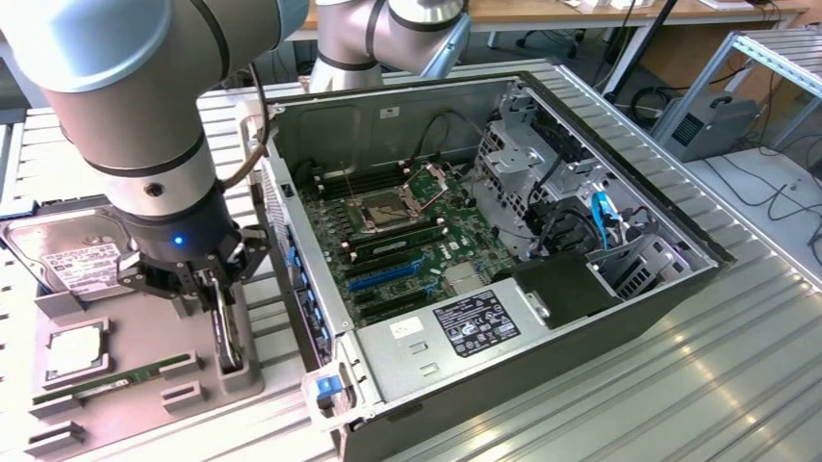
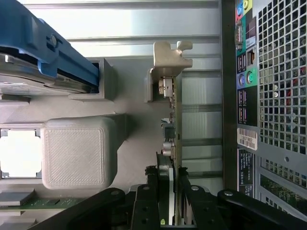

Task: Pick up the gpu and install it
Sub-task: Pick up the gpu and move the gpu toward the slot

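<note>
The black two-fingered gripper (image 1: 206, 289) on the grey robot arm (image 1: 122, 106) is down over the grey moulded parts tray (image 1: 135, 332). Its fingers (image 2: 146, 203) are closed in on both faces of the gpu (image 2: 176, 129) – a thin dark card with a green board edge – and pinch it near one end. The card stands on its long edge in a slot along the side of the tray nearest the computer, and in the exterior view it shows as a dark strip (image 1: 229, 342) below the fingers. Its far end rests against a pale grey upright holder post (image 2: 168, 57).

Elsewhere in the tray lie a boxy silver hard drive with a white label (image 1: 71, 260), a square silver processor chip (image 1: 77, 351) and a narrow green memory stick (image 1: 115, 378). Just beside the tray, on the exterior view's right, the open black computer case (image 1: 617, 164) lies on its side – its green motherboard (image 1: 398, 241) exposed. All of it rests on a ribbed metal table (image 1: 694, 385).
</note>
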`<state>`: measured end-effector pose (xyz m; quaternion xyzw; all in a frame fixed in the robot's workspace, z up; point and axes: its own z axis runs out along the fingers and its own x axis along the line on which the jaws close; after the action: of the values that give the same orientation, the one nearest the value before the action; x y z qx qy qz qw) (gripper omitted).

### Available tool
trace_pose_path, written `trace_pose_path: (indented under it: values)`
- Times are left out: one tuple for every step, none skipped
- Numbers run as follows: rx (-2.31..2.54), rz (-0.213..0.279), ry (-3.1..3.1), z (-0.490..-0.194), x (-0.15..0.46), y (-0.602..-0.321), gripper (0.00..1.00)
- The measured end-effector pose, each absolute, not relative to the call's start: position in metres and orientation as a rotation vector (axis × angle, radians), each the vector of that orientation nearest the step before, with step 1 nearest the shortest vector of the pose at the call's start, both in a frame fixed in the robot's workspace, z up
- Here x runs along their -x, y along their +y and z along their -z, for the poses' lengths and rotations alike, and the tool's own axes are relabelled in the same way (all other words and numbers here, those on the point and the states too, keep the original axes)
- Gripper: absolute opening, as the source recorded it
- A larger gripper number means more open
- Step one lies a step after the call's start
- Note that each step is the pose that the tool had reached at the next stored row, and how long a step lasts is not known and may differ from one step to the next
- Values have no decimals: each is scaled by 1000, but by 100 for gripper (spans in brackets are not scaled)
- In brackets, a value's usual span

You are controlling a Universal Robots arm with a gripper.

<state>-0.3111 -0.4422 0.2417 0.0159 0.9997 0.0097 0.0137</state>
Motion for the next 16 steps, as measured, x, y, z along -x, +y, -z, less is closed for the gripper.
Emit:
trace_pose_path:
  values:
    - [-49,-30,3114,-242,311,-442,27]
    - [-50,-30,3114,-242,311,-441,27]
    - [-50,-30,3114,-242,311,-441,27]
    - [-49,-30,3114,-242,311,-441,27]
    - [-49,-30,3114,-242,311,-441,27]
    - [-49,-31,3114,-242,311,-441,27]
    - [-49,-32,3114,-243,311,-441,27]
    - [-50,-38,3114,-245,311,-441,27]
    - [-50,-44,3114,-248,311,-441,27]
    - [-50,-51,3114,-251,311,-441,27]
    - [-50,-60,3114,-253,311,-441,27]
    - [-50,-69,3114,-256,311,-441,27]
    - [-50,-79,3113,-259,311,-441,27]
    - [-50,-88,3113,-262,311,-441,27]
    - [-50,-99,3113,-266,311,-441,27]
    - [-51,-108,3113,-268,311,-441,27]
